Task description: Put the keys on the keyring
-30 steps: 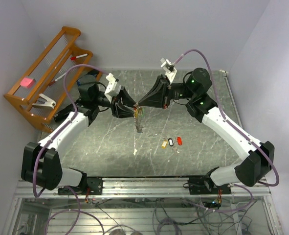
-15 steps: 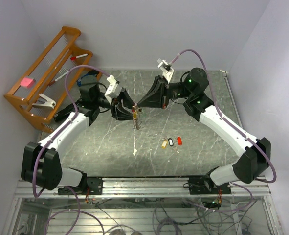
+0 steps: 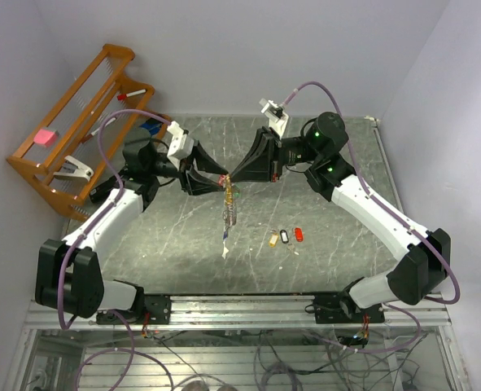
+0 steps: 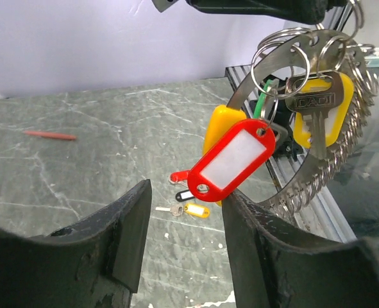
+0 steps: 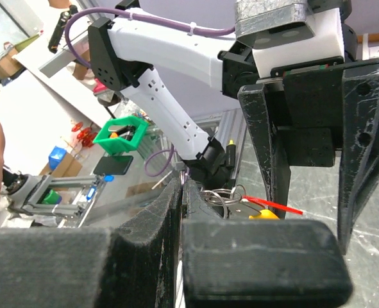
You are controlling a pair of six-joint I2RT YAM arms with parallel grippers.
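Aloft, silvery coiled keyring (image 4: pixel 324 179); glossy rounded red key tag (image 4: pixel 233 160)

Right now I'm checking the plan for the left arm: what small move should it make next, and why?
Probably ease the left gripper back and down toward the loose keys. Its jaws are open, holding nothing; the red tag already hangs on the keyring, which the shut right gripper holds aloft.

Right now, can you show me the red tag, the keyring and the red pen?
red tag (image 4: pixel 236 159): left wrist view, middle of its white label.
keyring (image 4: pixel 317 186): left wrist view, lower part of the metal band.
red pen (image 4: pixel 50 135): left wrist view, middle of its shaft.
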